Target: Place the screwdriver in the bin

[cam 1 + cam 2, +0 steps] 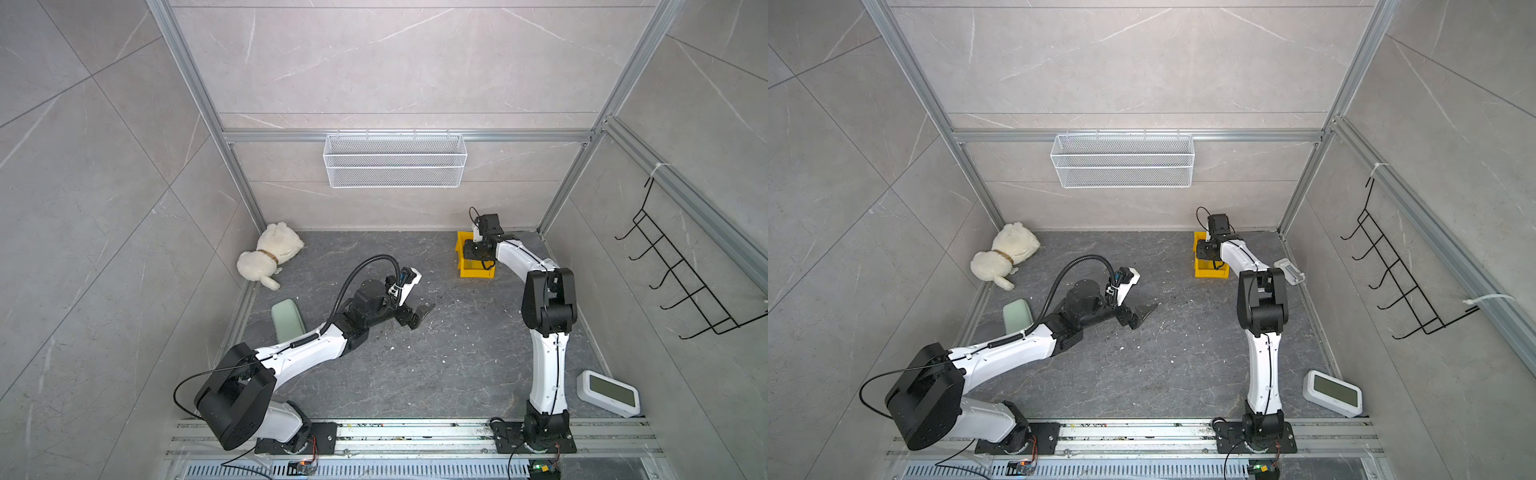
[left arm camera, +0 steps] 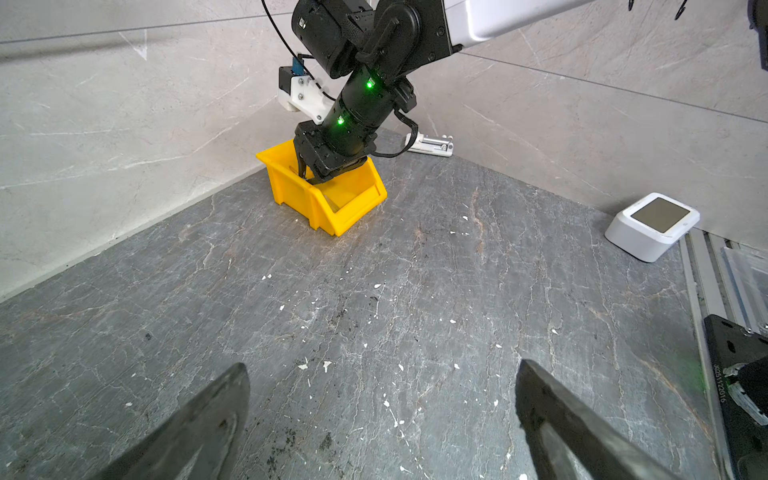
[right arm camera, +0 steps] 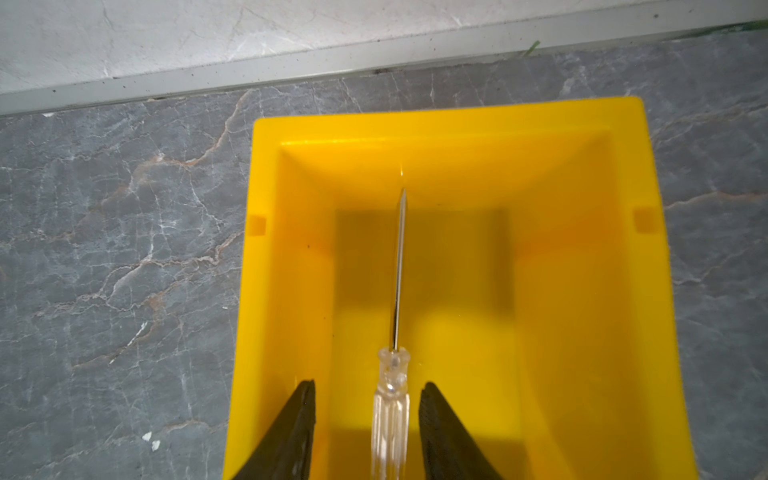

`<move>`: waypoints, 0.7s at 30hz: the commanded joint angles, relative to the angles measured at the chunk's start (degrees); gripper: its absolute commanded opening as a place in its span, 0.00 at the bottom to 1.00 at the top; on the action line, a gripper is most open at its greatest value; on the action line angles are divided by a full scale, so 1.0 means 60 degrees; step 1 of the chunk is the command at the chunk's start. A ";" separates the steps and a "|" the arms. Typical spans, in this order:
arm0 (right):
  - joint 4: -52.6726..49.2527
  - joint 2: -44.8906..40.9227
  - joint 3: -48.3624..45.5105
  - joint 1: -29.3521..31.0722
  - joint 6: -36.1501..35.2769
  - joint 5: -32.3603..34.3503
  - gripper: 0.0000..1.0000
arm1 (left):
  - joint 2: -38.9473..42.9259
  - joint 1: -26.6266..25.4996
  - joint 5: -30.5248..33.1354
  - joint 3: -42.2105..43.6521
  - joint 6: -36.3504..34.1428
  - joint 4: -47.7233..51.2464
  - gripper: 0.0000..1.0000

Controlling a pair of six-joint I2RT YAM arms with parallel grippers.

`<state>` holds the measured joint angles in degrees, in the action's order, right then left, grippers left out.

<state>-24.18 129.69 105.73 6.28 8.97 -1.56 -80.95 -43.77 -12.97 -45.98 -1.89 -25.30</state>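
Observation:
The bin [image 3: 457, 124] is bright yellow and stands at the back right of the floor, seen in both top views [image 1: 473, 271] [image 1: 1209, 271] and in the left wrist view [image 2: 332, 208]. The screwdriver [image 3: 397, 291] lies inside it, its thin grey shaft toward the back wall of the bin. Its clear handle [image 3: 390, 415] sits between the fingers of my right gripper [image 3: 369, 384], with a gap on each side. That gripper [image 1: 473, 249] [image 2: 309, 174] is open and dips into the bin. My left gripper [image 2: 382, 363] [image 1: 419, 313] is open and empty, low over the middle floor.
A white plush dog [image 1: 270, 255] lies at the back left, with a pale green object [image 1: 286, 320] near it. A white display device [image 1: 609, 392] sits at the front right. A white mesh basket [image 1: 395, 160] hangs on the back wall, and a black hook rack [image 1: 685, 274] on the right wall.

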 commanded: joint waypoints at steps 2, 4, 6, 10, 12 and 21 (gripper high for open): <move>0.0095 -0.1023 -0.0440 -0.0013 -0.0042 -0.0035 0.47 | 0.0390 -0.0038 0.0352 -0.0226 -0.0178 -0.0100 1.00; 0.0174 -0.1352 -0.0666 -0.0004 -0.0070 -0.0046 0.51 | 0.0549 -0.0031 0.0648 -0.0143 -0.0345 0.0021 1.00; 0.0339 -0.1834 -0.1049 -0.0005 -0.0088 -0.0062 0.58 | 0.0762 -0.0011 0.1035 0.0017 -0.0610 0.0146 1.00; 0.0814 -0.2934 -0.2095 -0.0007 -0.0166 -0.0080 0.72 | 0.1228 0.0114 0.1598 0.0240 -0.1328 0.0755 1.00; 0.1131 -0.3527 -0.2739 -0.0008 -0.0202 -0.0084 0.76 | 0.1484 0.0412 0.1579 0.0384 -0.1429 0.0975 1.00; 0.2502 -0.6694 -0.6021 -0.0022 -0.0334 -0.0075 0.96 | 0.2846 0.2774 0.1278 0.1389 -0.1299 0.1532 1.00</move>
<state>-13.06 95.68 75.33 6.28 7.79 -2.15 -66.94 -30.70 -5.87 -38.83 -8.47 -16.99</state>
